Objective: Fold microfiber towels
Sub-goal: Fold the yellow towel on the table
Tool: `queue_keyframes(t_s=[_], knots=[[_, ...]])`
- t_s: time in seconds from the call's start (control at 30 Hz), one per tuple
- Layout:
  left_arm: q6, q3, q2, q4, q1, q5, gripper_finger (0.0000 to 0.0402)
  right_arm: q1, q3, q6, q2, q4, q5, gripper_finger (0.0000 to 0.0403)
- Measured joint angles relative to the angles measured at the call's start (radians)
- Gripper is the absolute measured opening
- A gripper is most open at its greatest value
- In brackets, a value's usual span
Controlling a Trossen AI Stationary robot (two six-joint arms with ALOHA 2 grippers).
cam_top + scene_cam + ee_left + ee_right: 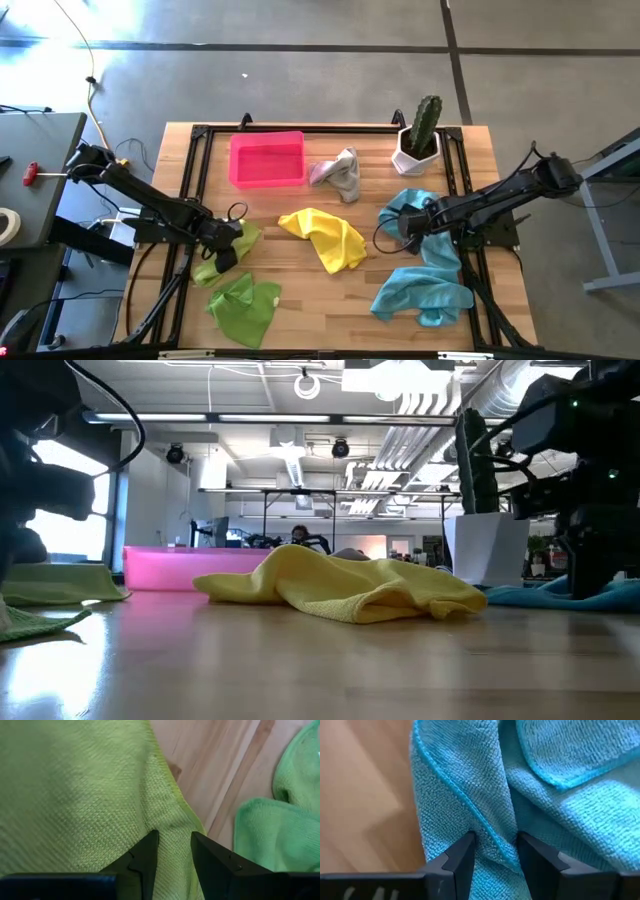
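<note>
My left gripper (226, 240) is part open over the lime towel (236, 248) at the table's left. A green towel (246, 305) lies crumpled near the front edge. My right gripper (404, 226) is part open over a light blue towel (412, 212) at the right. The rest of the light blue cloth (430, 285) trails toward the front edge. A yellow towel (326, 238) lies bunched in the middle, and a grey towel (338, 172) lies behind it. My left gripper holds its two fingers apart over the lime towel (173, 840), close to a hemmed edge. The fingers point down at the table. The towel lies on the table. My right gripper holds its two fingers apart at a fold of the light blue towel (495, 842), with a hemmed edge running through the gap. The fingers point down. The cloth around them rests on the table and on other blue cloth.
A pink tray (266, 158) stands at the back left of the table. A cactus in a white pot (418, 138) stands at the back right. Bare wood shows between the yellow towel and the front edge (330, 300).
</note>
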Motion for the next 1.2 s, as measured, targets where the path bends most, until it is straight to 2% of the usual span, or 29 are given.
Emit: queue_keyframes(t_s=[0.13,0.23,0.3,0.43,0.63,0.73,0.83,0.97,1.2], knots=[[-0.004,-0.006,-0.026,0.002,0.000,-0.001,0.0112,0.000,0.002,0.064,0.000,-0.128,-0.004,0.0142],[-0.003,-0.008,-0.046,0.000,0.000,-0.010,0.0112,0.000,0.032,0.087,0.006,-0.288,0.002,0.0142],[-0.003,-0.009,-0.058,-0.001,-0.002,-0.033,0.0112,0.000,0.081,0.096,0.003,-0.381,0.040,0.0142],[-0.003,-0.010,-0.076,0.011,-0.001,-0.117,0.0112,0.000,0.188,0.081,0.003,-0.436,0.113,0.0142],[0.068,-0.011,-0.108,0.122,0.000,-0.241,0.0113,0.013,0.317,-0.006,0.003,-0.293,0.174,0.0142],[0.151,-0.010,-0.114,0.281,0.000,-0.252,0.0113,0.046,0.333,-0.082,0.003,-0.122,0.161,0.0142],[0.223,-0.009,-0.115,0.490,0.000,-0.253,0.0113,0.090,0.333,-0.112,0.003,0.029,0.104,0.0142],[0.292,-0.006,-0.094,0.717,-0.018,-0.265,0.0113,0.183,0.333,-0.069,0.007,0.145,0.057,0.0142],[0.329,-0.006,0.064,0.854,-0.124,-0.308,0.0113,0.360,0.333,0.027,0.108,0.252,0.063,0.0142]])
